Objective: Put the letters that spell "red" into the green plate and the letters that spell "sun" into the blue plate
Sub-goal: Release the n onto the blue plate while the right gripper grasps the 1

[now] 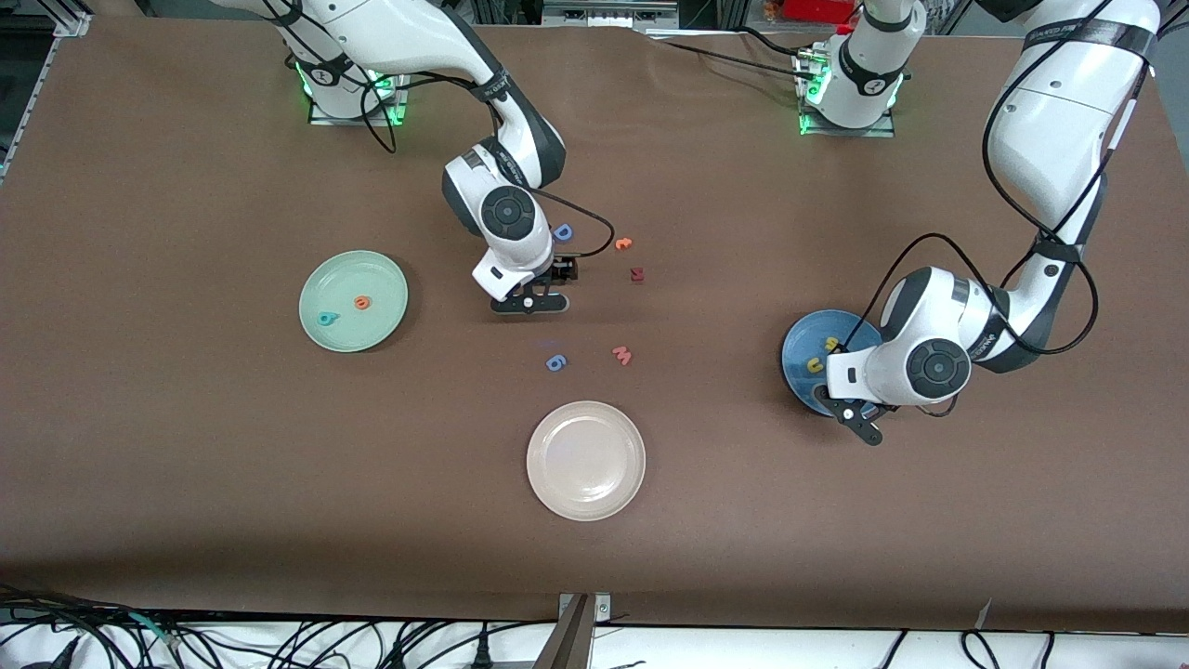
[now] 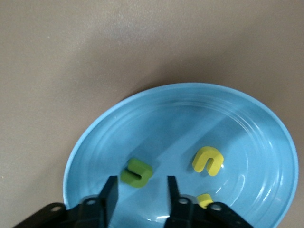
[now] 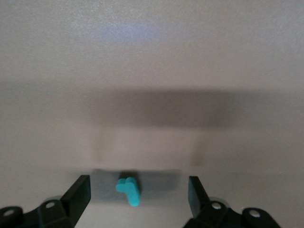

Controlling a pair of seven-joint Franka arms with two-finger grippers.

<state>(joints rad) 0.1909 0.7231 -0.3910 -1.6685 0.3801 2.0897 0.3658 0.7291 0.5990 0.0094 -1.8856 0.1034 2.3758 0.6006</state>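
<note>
One teal "r" (image 3: 128, 190) lay on the table between the open right gripper (image 3: 139, 194) fingers; an off-centre closure could flick it away, while the left gripper (image 2: 138, 194) stood parted over the blue plate (image 2: 118, 118).

cream plate (image 1: 585, 460) | pink "w" (image 1: 621, 355) | blue "D" (image 1: 563, 232) (partly hidden)

blue "D" (image 1: 563, 232), pink "w" (image 1: 622, 355), on table (image 1: 186, 446)

Brown table (image 1: 186, 446) with three plates (image 1: 586, 460) and scattered foam letters (image 1: 621, 355).
</note>
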